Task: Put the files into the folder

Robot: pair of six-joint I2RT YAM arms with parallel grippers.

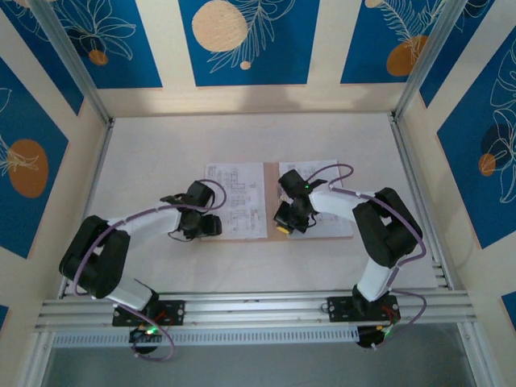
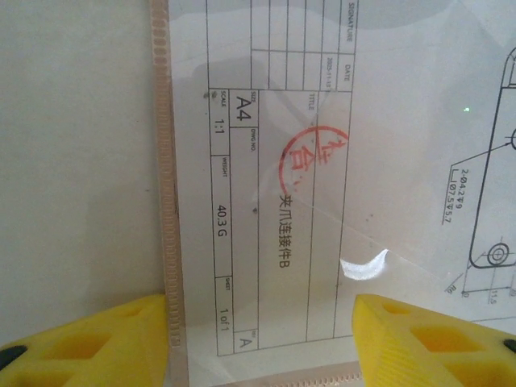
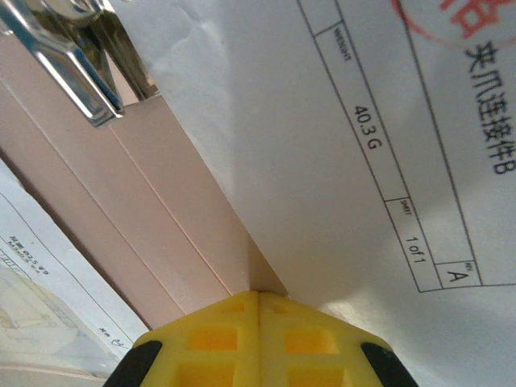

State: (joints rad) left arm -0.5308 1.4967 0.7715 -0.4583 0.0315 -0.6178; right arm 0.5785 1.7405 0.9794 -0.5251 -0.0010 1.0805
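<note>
The folder [image 1: 272, 197] lies open and flat in the middle of the table, pinkish-brown. A white printed sheet of the files [image 1: 238, 193] covers its left half, and another [image 1: 326, 173] lies on its right half. My left gripper [image 1: 201, 219] hovers over the left sheet's near left corner. In the left wrist view it [image 2: 260, 322] is open, with the title block of the sheet [image 2: 274, 161] and the folder's edge [image 2: 161, 121] between its yellow fingers. My right gripper [image 3: 258, 297] is shut, its tips at the folder's crease [image 3: 121, 185] beside the right sheet's edge [image 3: 339, 177].
A metal clip [image 3: 72, 56] sits on the folder's spine. Aluminium rails [image 1: 258, 310] run along the near edge and slanted posts [image 1: 76, 64] stand at the back corners. Bare white table [image 1: 161, 145] surrounds the folder.
</note>
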